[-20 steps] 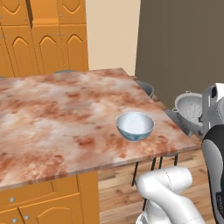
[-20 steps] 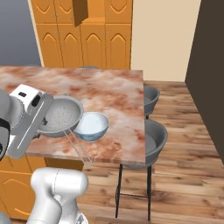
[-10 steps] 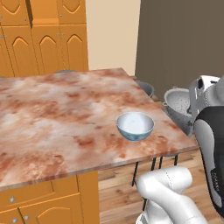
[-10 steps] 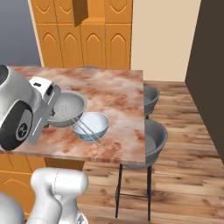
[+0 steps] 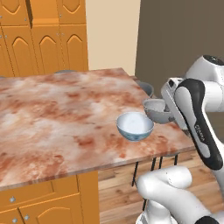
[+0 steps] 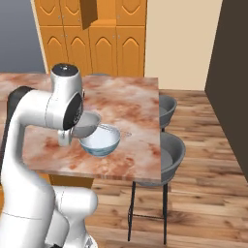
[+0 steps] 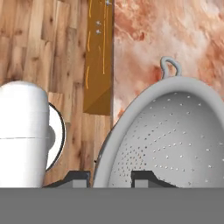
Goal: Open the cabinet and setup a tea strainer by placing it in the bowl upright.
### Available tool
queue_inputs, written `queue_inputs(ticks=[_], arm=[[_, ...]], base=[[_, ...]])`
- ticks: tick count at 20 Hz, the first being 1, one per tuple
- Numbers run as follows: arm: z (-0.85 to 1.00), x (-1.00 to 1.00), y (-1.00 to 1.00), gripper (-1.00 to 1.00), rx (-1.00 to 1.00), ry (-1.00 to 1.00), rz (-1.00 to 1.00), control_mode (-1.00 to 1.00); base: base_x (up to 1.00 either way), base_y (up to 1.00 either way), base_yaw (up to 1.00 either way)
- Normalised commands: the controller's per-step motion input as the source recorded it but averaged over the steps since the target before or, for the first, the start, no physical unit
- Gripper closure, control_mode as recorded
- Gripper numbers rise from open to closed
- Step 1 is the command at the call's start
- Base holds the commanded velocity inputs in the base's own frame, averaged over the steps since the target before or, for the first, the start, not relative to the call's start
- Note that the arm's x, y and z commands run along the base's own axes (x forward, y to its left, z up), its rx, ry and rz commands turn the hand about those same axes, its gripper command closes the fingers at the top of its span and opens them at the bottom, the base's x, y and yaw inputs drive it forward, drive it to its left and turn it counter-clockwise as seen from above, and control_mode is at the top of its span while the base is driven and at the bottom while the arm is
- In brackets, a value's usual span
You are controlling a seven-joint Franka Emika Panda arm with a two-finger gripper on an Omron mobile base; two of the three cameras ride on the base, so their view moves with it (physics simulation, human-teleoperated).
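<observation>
While carried just beside the bowl, above the counter: tea strainer, perforated metal, rigid, likely light, slick; gripper clamped on its thick rim, the sensible hold

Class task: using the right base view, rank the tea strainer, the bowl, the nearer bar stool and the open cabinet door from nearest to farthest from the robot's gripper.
1. Tea strainer: held in the shut gripper.
2. Bowl: on the counter, just beside the strainer.
3. Nearer bar stool: past the counter's right edge.
4. Open cabinet door: at the far wall, top of view.
</observation>
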Motion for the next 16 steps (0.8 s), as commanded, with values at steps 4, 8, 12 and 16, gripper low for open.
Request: queue_inputs(ticks=[4,8,12,16], arm=[[-0.31,0.8,0.06,1.0,-0.03,0.2,0.22,-1.0],[-0.37,0.55,0.0,1.0,-0.02,0.02,0.08,-1.0],[-0.52,0.46,0.12,1.0,-0.02,-0.2,0.09,-1.0],[-0.51,0.3,0.03,1.0,-0.01,-0.25,0.09,-1.0]], base=[[0.0,0.0,0.0],[0.0,0.0,0.0],[0.0,0.0,0.0],[0.0,0.0,0.0]])
